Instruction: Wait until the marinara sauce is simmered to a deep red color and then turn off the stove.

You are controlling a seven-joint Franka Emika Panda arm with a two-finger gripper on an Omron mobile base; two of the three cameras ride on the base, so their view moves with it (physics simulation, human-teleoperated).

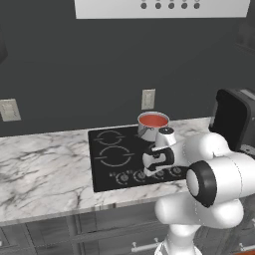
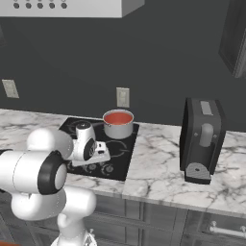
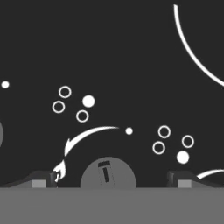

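I've got the gripper [image 3: 111, 178] hanging low over the front edge of the stove [image 1: 102, 172], jaws spread wide and nothing between them. In the hand view, 1 fingertip sits at each bottom corner and a round grey knob [image 3: 107, 173] lies midway between them, its dark pointer mark aimed roughly up the picture. I can't tell whether the tips touch the glass or the knob.

White markings around that knob on the black glass: a curved arrow and flame icon to its left, plus 2 clusters of 3 rings and 1 filled dot, 1 cluster above left and 1 to the right. A white burner arc [image 3: 192, 52] cuts the top right corner.

The marinara sauce [image 1: 153, 120] is a smooth orange-red disc in a small steel saucepan [image 2: 118, 129] at the back right of the cooktop, upright, just in front of the dark wall. From the left base view the arm's wrist covers the pan's lower right side but not the right end of the knob row.

The stove is set into a marble counter [image 1: 45, 169]. A black coffee machine [image 2: 202, 139] stands on the counter to the right, well apart from the pan. A wall outlet [image 2: 123, 97] sits directly behind the saucepan, another outlet [image 1: 9, 110] far left. A range hood [image 1: 162, 8] with a row of dark dots hangs overhead.
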